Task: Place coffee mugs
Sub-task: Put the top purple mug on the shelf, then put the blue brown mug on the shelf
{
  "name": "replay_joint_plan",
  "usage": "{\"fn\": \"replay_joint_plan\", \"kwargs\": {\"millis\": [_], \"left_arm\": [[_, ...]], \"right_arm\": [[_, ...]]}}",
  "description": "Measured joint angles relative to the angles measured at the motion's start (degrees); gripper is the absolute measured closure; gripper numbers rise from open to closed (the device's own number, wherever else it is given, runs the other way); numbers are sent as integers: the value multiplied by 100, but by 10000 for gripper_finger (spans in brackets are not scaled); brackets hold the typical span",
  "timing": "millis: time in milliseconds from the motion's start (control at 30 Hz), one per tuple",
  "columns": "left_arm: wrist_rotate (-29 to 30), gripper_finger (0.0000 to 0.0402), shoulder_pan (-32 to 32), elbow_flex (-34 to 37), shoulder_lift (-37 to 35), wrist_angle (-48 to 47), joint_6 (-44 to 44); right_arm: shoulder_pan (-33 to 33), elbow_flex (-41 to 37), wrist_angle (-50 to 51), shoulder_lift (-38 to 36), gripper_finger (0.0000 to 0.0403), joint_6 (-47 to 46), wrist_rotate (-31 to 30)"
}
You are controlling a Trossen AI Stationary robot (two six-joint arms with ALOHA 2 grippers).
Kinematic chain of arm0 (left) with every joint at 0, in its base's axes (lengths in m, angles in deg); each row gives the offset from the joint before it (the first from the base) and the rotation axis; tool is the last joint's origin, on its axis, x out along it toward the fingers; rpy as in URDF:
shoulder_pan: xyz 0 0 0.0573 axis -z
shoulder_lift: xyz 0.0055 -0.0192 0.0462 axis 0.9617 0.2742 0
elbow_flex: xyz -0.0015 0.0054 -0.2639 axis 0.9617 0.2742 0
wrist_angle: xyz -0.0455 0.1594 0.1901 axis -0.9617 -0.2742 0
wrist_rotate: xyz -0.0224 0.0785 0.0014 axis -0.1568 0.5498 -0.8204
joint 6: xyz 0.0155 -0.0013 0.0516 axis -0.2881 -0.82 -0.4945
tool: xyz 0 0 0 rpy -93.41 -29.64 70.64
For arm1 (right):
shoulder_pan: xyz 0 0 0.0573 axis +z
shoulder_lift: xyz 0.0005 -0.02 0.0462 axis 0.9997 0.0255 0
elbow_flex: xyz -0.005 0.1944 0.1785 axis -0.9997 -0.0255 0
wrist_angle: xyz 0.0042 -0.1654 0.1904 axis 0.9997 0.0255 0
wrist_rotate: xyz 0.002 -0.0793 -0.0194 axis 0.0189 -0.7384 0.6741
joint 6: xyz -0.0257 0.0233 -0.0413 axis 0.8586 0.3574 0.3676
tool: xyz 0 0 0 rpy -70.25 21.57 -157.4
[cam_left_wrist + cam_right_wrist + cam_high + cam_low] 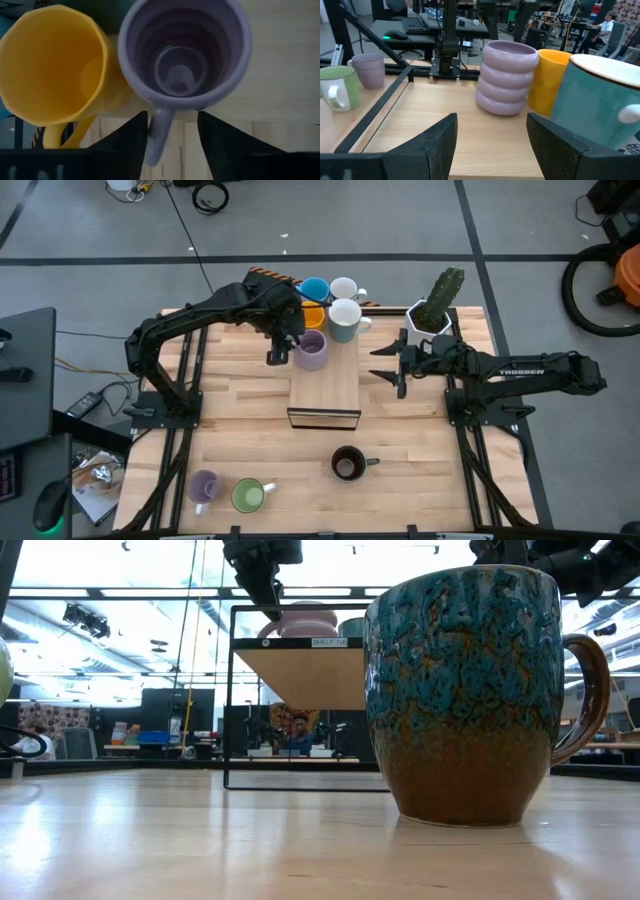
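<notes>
A ridged lavender mug (pixel 312 348) stands at the left edge of a wooden shelf top (pixel 326 385), about midway along it. My left gripper (pixel 278 352) is open beside it, its fingers on either side of the mug's handle (pixel 159 135). Right behind this mug stand an orange mug (pixel 312 317) and a pale teal mug (pixel 345 320), with a light blue mug (pixel 315 288) and a white mug (pixel 345 287) farther back. A dark brown mug (pixel 347 463), a second lavender mug (pixel 203 485) and a green mug (pixel 248 495) stand near the table's near edge. My right gripper (pixel 377 363) waits open right of the shelf. My left gripper (pixel 172 114) comes at the lavender mug from above, and the handle (pixel 159 135) lies in the gap between its fingers. One finger (pixel 134 137) stands right against the handle; whether it touches I cannot tell. The mug stands upright on the shelf top.
A white hexagonal pot with a cactus (pixel 435 305) stands at the far right, just behind my right arm. The shelf is a wooden board on a black wire frame (pixel 230 700) with open room under it. Bare table lies between the shelf and the near mugs.
</notes>
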Motion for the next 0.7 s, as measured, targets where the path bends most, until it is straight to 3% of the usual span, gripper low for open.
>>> {"fn": "replay_joint_plan", "kwargs": {"millis": [233,433,567,700], "left_arm": [[100,171,-2,0,-1,-7,-9],[56,176,-145,1,-165,4,-135],[-525,184,-356,0,-336,226,-75],[-655,192,-389,-9,-351,275,-55]], "right_arm": [[15,0,0,0,159,25,-4],[18,-2,2,0,159,35,-3],[18,-2,37,0,159,36,-4],[15,-2,35,0,159,35,-7]]}}
